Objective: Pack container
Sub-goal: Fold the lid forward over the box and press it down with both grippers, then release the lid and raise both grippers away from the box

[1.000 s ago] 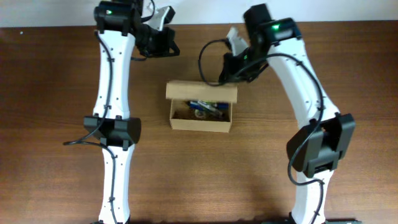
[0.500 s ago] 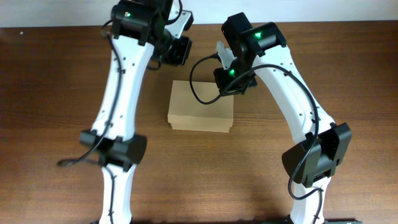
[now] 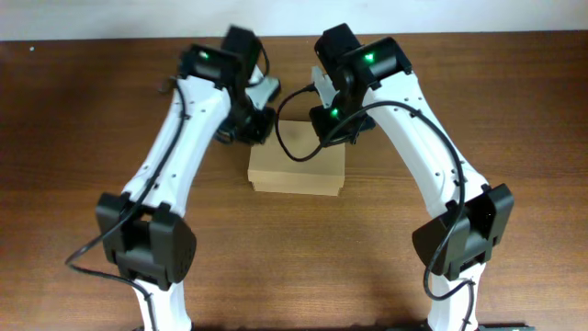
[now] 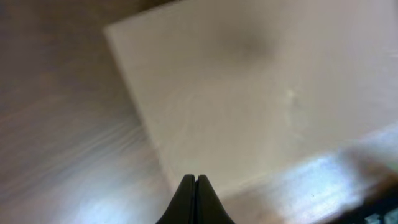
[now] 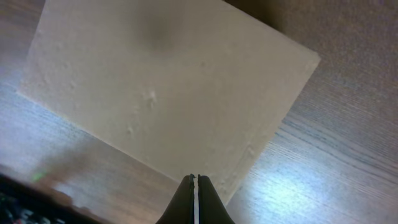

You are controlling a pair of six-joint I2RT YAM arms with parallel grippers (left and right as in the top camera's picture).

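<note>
From my overhead feed, the small rectangular tan-brown cardboard box (image 3: 296, 170) sits near the middle of the dark brown wooden table (image 3: 73, 110), between the two white arms. Its flap lid is down and lies flat, so all I see is the plain top. Its long sides run left to right across the view.

The left gripper (image 3: 263, 112) is at the box's far left corner and the right gripper (image 3: 333, 125) at its far right corner, both leaning in from the back edge. The arm bodies cover the fingertips from above, so I cannot tell there whether either one touches the cardboard.

On the left wrist feed, which is blurred, the left gripper (image 4: 194, 182) has its two black fingers pressed together into a single point, clenched on nothing. The tip sits at the edge of the box top (image 4: 249, 93), with table wood on either side.

On the right wrist feed the right gripper (image 5: 194, 180) is likewise clenched and empty, its fingers meeting with only a hairline between them. Their tip lies just at the near edge of the box (image 5: 168, 93), whose top fills most of the view, slightly dimpled and unmarked
</note>
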